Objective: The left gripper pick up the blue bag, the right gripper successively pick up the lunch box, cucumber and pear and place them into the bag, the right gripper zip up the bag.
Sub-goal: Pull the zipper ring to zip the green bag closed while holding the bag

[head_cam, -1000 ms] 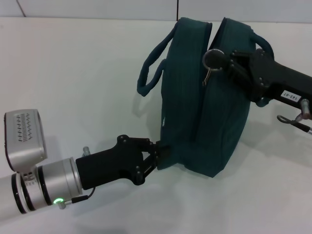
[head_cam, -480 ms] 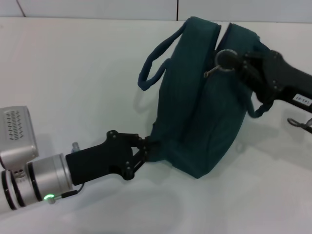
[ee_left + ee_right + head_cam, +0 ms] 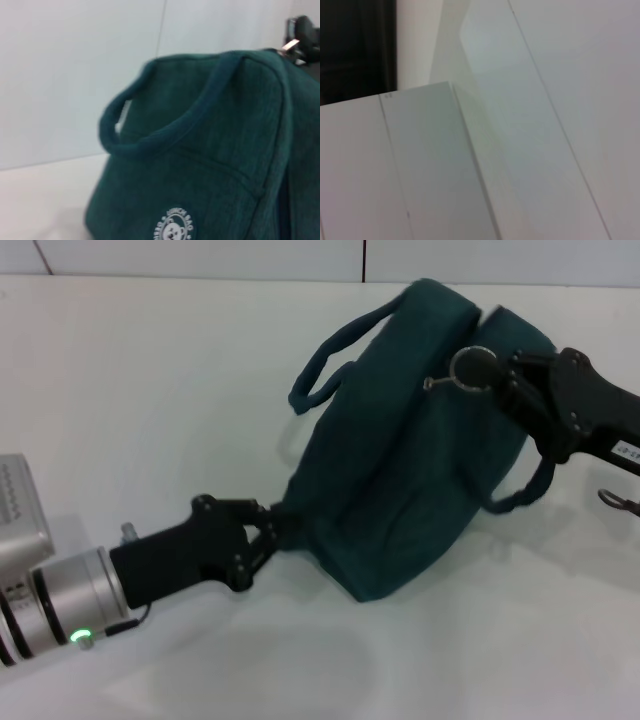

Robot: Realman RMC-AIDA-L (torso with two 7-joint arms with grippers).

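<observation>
Dragged leftward, blue bag (image 3: pixel 400 470); left gripper (image 3: pixel 262 535) fingers clamped on corner

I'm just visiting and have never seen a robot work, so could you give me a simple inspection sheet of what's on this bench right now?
Surface: white table, bare where visible.
Job's things: blue bag stands tilted; lunch box, cucumber and pear not seen.
Clutter: nothing seen.
Grippers: left tool is closed on the bag's lower corner; right tool is closed at the ring pull near the bag's top.
Cables: a thin wire hangs by the right arm; a short lead sits under the left wrist.
Surroundings: pale wall panels behind the table; the right wrist view shows only panels.
</observation>
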